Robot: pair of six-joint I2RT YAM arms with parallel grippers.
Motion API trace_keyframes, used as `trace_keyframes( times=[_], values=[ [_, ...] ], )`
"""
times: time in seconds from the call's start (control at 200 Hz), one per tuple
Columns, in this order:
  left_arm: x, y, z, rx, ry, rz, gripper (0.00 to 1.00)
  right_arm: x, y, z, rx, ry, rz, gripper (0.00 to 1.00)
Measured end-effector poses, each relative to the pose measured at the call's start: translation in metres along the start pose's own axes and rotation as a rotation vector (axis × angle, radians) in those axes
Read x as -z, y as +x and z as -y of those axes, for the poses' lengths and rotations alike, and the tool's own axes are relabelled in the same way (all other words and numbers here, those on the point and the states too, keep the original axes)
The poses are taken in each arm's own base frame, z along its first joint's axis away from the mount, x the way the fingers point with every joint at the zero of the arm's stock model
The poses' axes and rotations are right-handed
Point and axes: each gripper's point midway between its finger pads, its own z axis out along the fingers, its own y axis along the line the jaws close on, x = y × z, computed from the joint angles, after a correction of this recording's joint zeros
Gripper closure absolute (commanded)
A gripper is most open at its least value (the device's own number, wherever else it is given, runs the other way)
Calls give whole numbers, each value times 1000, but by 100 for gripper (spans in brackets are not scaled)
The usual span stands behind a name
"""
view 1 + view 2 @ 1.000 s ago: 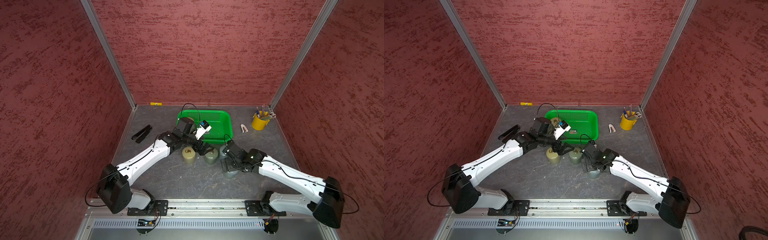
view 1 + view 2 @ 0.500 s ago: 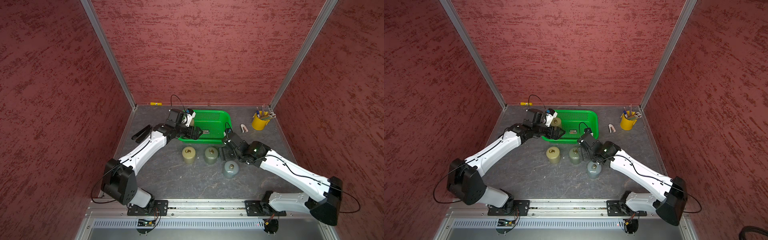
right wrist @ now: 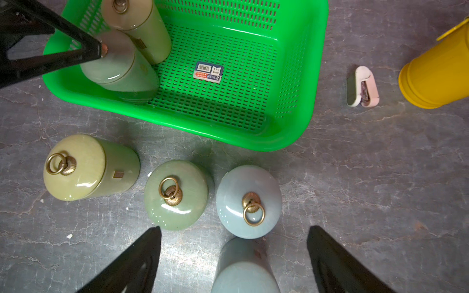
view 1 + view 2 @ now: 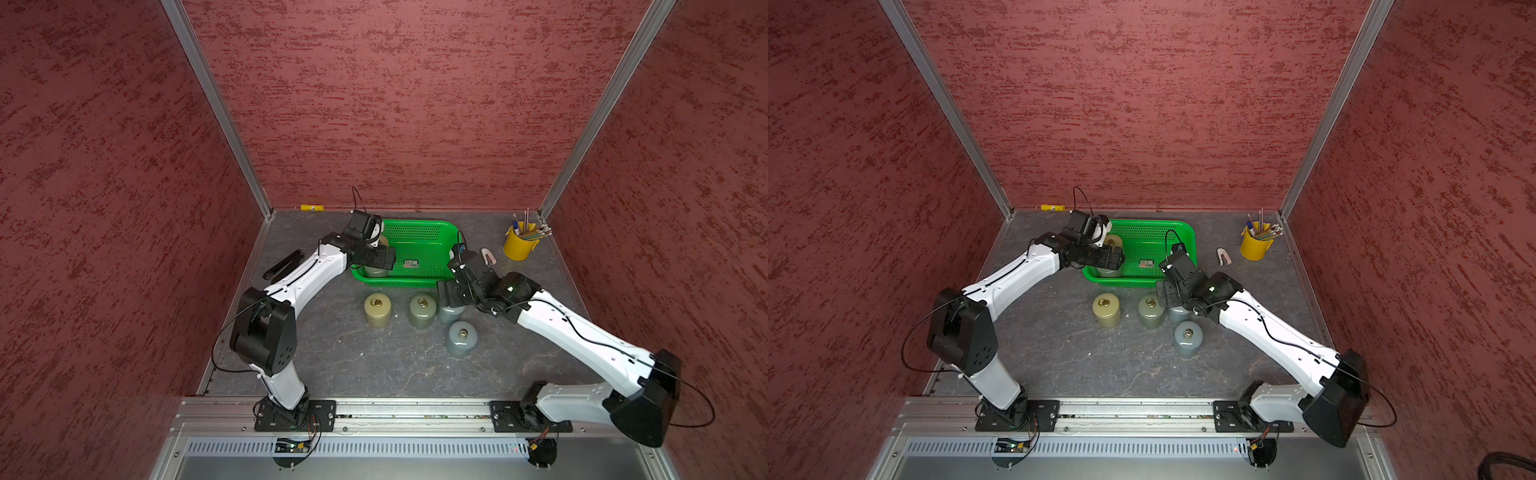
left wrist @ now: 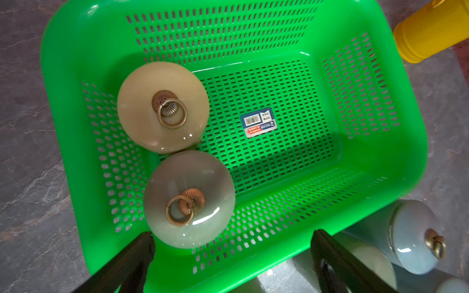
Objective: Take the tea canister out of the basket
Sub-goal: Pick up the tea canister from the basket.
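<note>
**Left gripper poised over a canister in the basket**

Two tea canisters stand upright in the green basket [image 5: 360, 86], pressed together at one end. One is a cream-lidded canister [image 5: 162, 106]. The other is a grey-green canister [image 5: 189, 199], which sits closer to the basket's front wall. Each has a brass ring pull on its lid.

The left gripper [image 5: 232, 237] hangs above that end with its jaws spread wide and nothing between them. The grey-green canister lies just ahead of its fingers. In the right wrist view one left finger crosses that canister's lid, but I cannot tell whether it touches.

Four more canisters stand on the table [image 3: 355, 177] in front of the basket: an olive canister [image 3: 76, 167], a green canister [image 3: 176, 195], a blue-grey canister [image 3: 248, 201] and a second blue-grey canister [image 3: 243, 266]. The right gripper [image 3: 234, 228] hovers over the two blue-grey ones, also released and empty.

The step in hand looks like the approach for a pick from the basket. The next move calls for lowering the left jaws to straddle the grey-green canister's body. The cream one touches it, so the far finger has little room. After that comes a firm close and a straight lift clear of the rim.
</note>
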Motion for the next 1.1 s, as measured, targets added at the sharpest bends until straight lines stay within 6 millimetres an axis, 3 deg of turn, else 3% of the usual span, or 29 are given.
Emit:
trace_keyframes(
  times=[0.21,0.566,0.696,1.097],
  values=[
    [-21,7,-12,5,-60,-60,0,-2,-5,1,-6,-13,10,4],
    [-35,1,-22,4,-123,-90,0,-10,-2,3,-18,-38,-1,4],
    [-43,9,-26,6,-138,-124,0,-11,-2,2,-22,-46,-1,4],
    [-49,19,-29,-3,-168,-180,1,-17,0,4,-29,-45,-9,4]
  ],
)
